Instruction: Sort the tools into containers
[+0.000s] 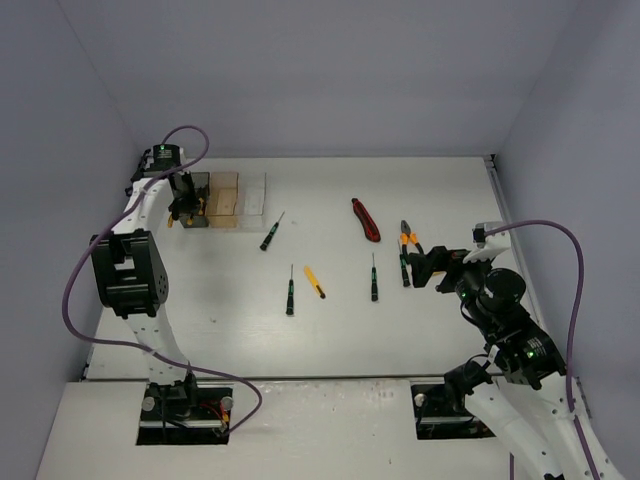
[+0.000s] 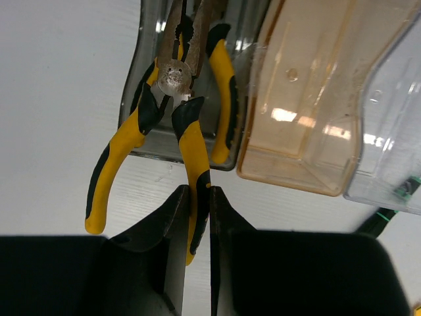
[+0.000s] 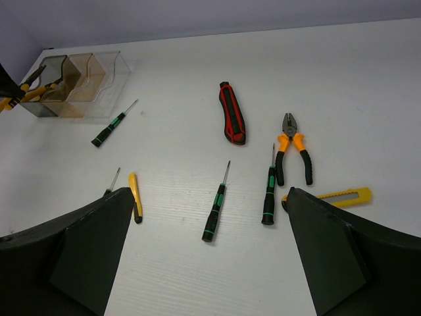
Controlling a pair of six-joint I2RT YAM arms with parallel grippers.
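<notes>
The left hand (image 2: 197,197) is clamped on one handle of the yellow-and-black pliers (image 2: 176,79), whose nose lies in the smoky grey bin (image 2: 152,29). The right hand (image 3: 207,197) hangs spread wide above screwdrivers (image 3: 216,204) and orange pliers (image 3: 293,148) on the desk (image 3: 368,85).

**Containers.** Three translucent bins in a touching row: smoky grey bin (image 3: 49,105), amber bin (image 3: 82,99), clear bin (image 3: 112,92).

**Tools, binned.** Yellow-and-black pliers (image 2: 191,141), head inside the grey bin, handles spread beyond its rim, one handle pinched between the left fingers (image 2: 161,230). Second yellow-handled pliers (image 2: 225,79) lies in the same bin.

**Tools, loose on the table (image 3: 171,151).** Four black-and-green screwdrivers (image 3: 216,205), lying apart. Small yellow-handled tool (image 3: 135,196). Red-and-black knife (image 3: 231,113). Orange-handled pliers (image 3: 294,148), closed. Yellow utility knife (image 3: 342,196).
</notes>
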